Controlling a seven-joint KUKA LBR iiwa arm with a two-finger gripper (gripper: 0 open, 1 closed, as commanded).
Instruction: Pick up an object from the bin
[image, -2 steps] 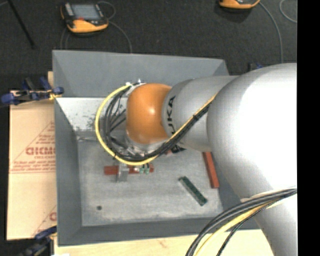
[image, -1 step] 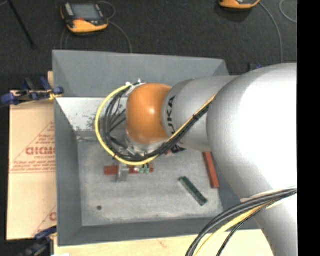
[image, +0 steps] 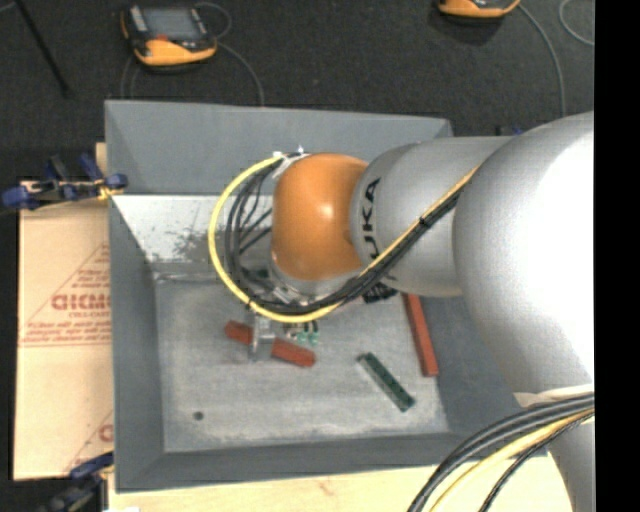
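Though how wide the end effector (image: 265, 343) stands cannot be told, it sits over a small red bar (image: 292, 354) at the middle of the bin (image: 135, 330); likely light and stiff, best pinched across its narrow width.

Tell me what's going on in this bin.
The KUKA arm reaches into the grey bin from the right. Its end effector sits low at the floor, left of centre, on what looks like a small red stick whose ends show on either side. A small green bit lies beside it. Whether anything is gripped can't be told. A dark green bar and a red-brown strip lie apart on the right.
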